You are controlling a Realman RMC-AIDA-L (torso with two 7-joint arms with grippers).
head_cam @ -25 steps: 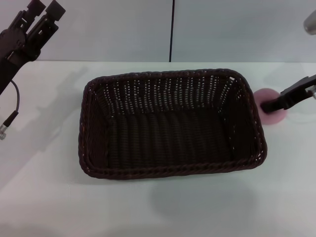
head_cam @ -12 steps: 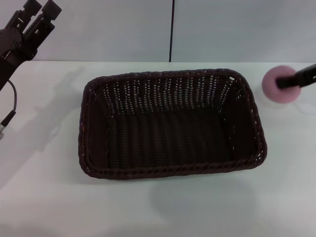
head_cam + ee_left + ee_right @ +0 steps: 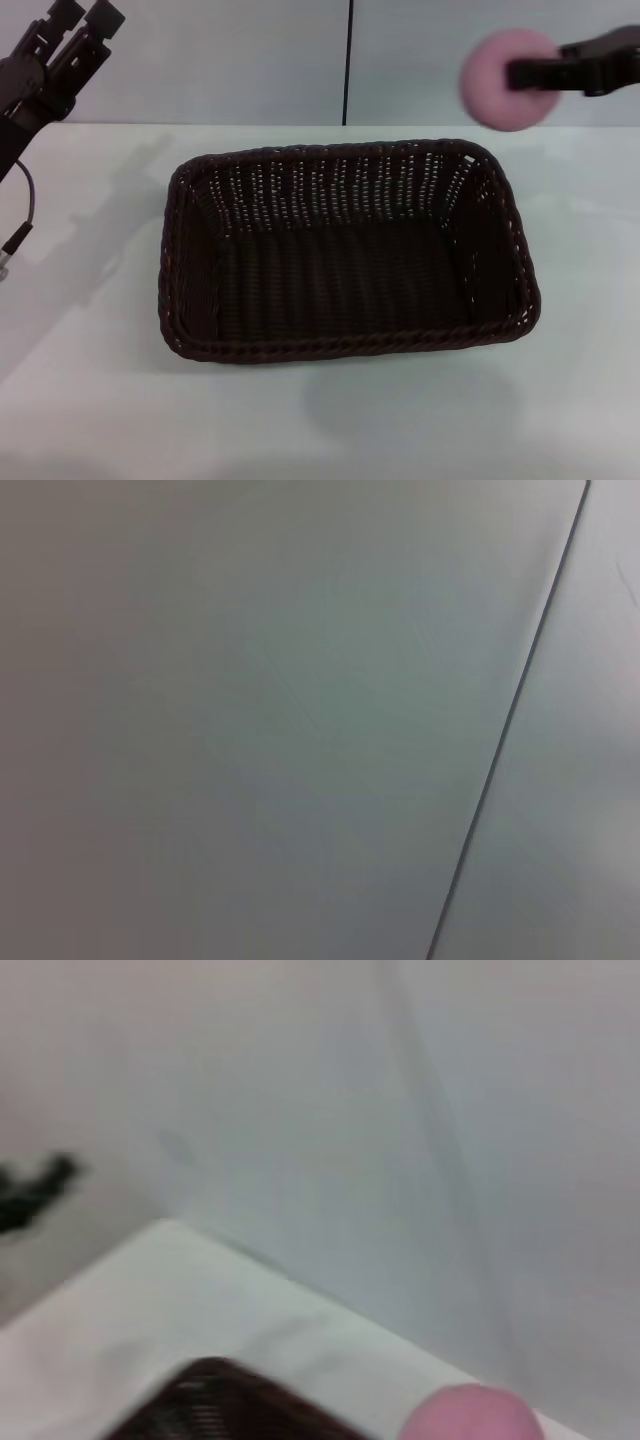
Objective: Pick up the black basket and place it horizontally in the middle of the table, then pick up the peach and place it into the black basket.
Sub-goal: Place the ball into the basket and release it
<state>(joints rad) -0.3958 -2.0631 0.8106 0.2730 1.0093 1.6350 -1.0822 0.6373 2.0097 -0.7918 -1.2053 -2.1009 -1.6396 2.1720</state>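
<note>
The black basket lies lengthwise across the middle of the white table, empty. My right gripper is shut on the pink peach and holds it high in the air, above the basket's far right corner. In the right wrist view the peach shows at the lower edge, with a corner of the basket to its left. My left gripper is raised at the far left, away from the basket, empty.
A grey wall with a dark vertical seam stands behind the table. A loose cable hangs from my left arm at the left edge. The left wrist view shows only the wall and seam.
My right gripper has lifted the peach from the table beside the basket's right end, up and to the left, over the far right corner. The left arm has barely moved.
</note>
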